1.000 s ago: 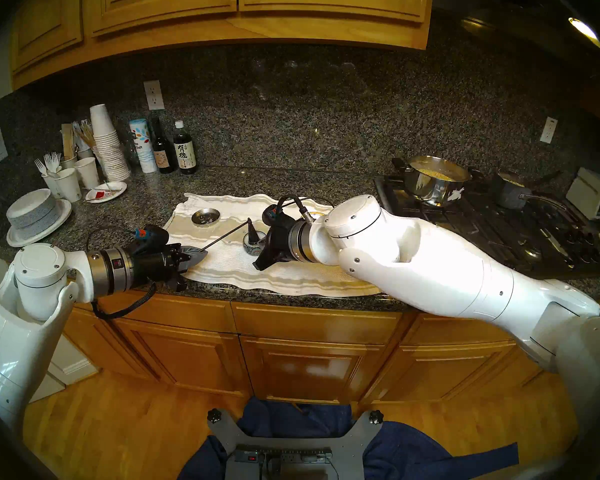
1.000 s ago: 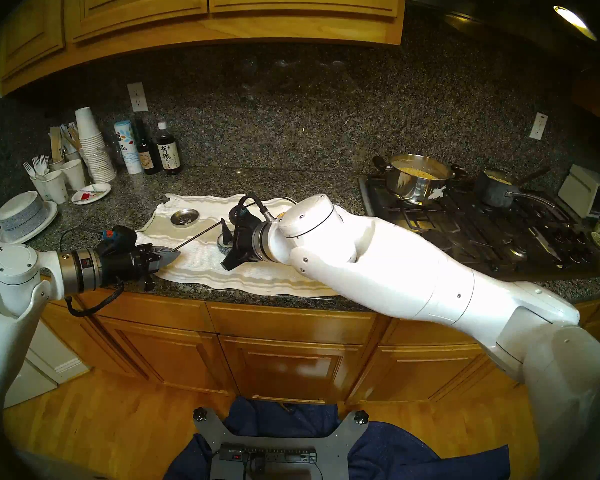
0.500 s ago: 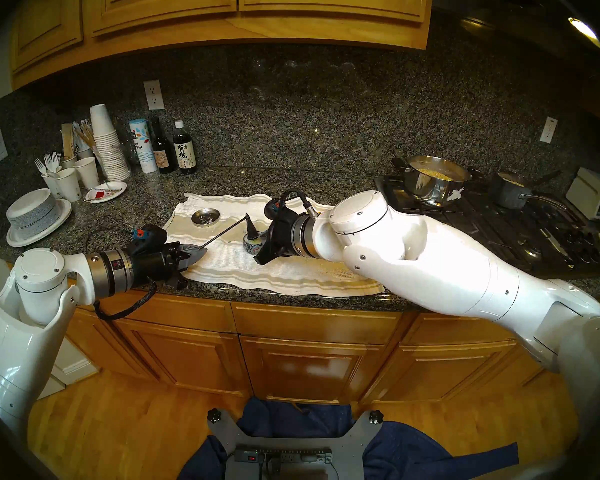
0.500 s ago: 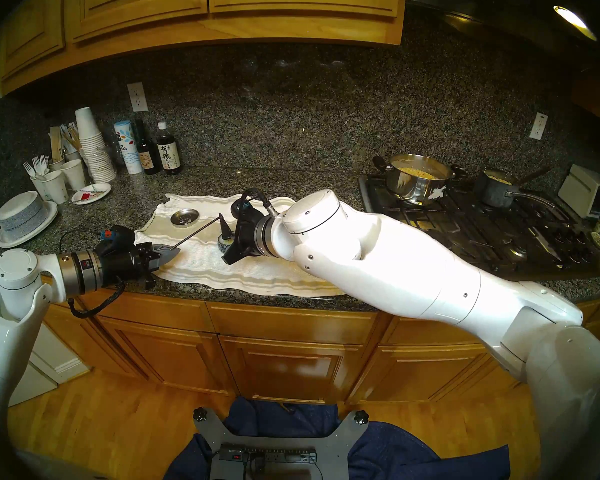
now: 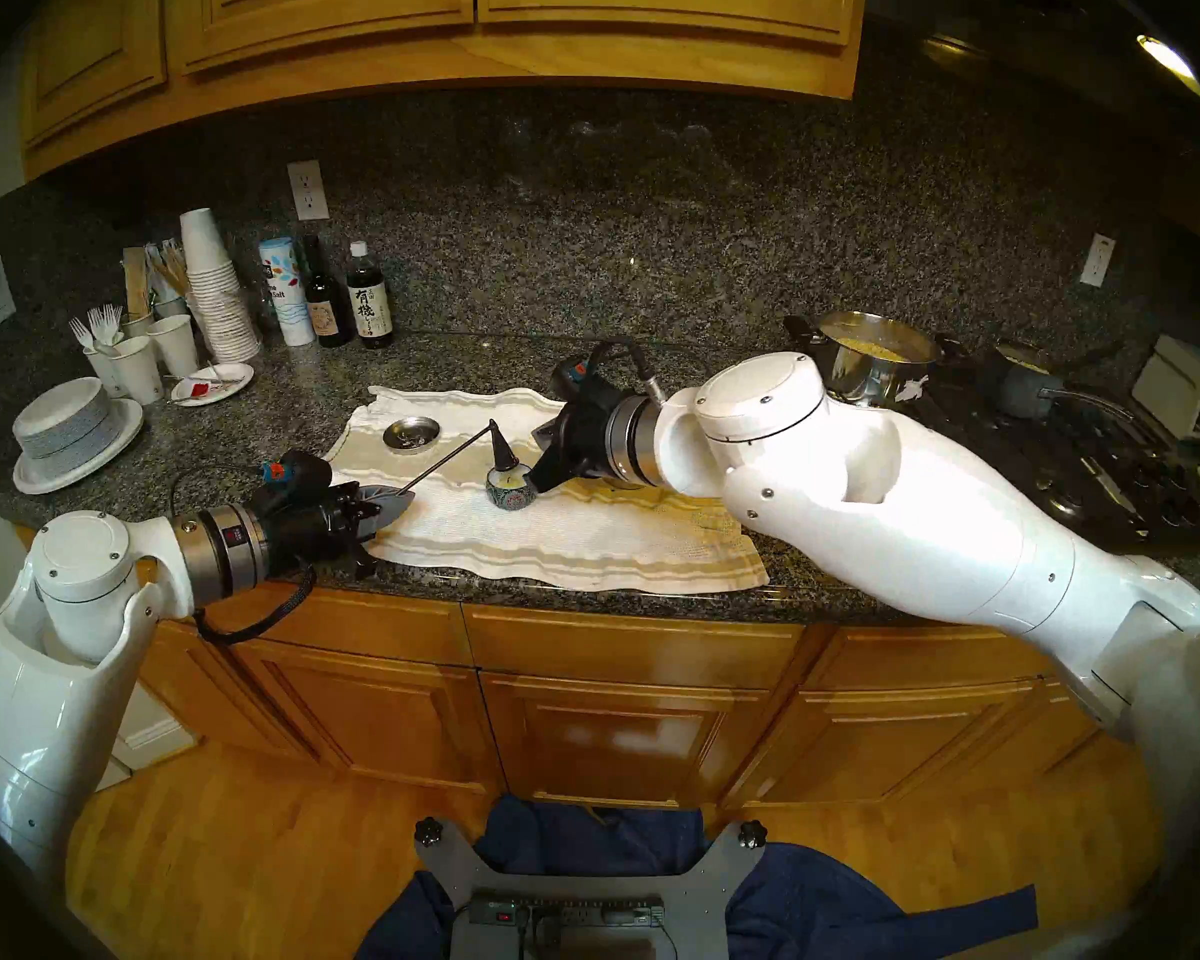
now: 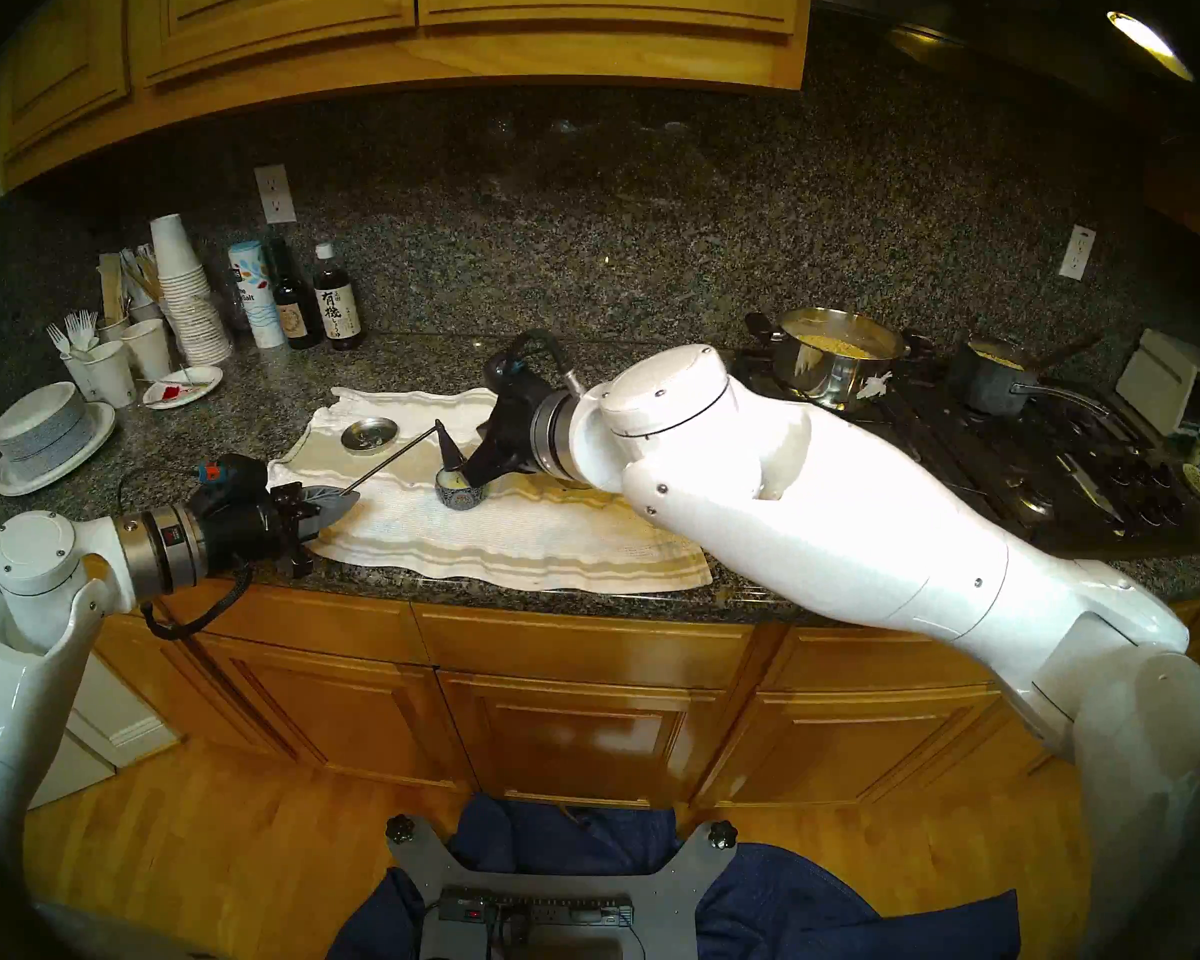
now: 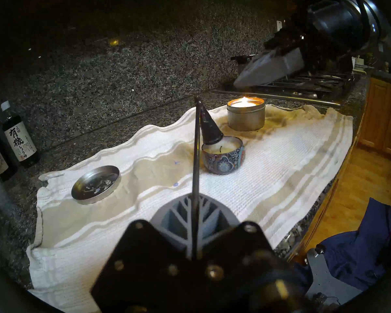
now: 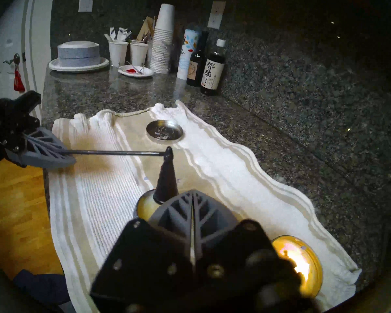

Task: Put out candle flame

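the left gripper (image 7: 195, 217) is clenched on the snuffer (image 7: 196, 170) rod's near end, so the long rod keeps it clear of any heat. out past its tips the cone sits tilted at the rim of the patterned candle (image 7: 222, 157), whose wick shows no flame. beyond that candle, farther from the left gripper, the tin candle (image 7: 246, 116) burns; in my judgement the cone goes there next. the right gripper (image 8: 192, 215) is pressed closed on nothing, raised just above the patterned candle, probably giving the snuffer room.
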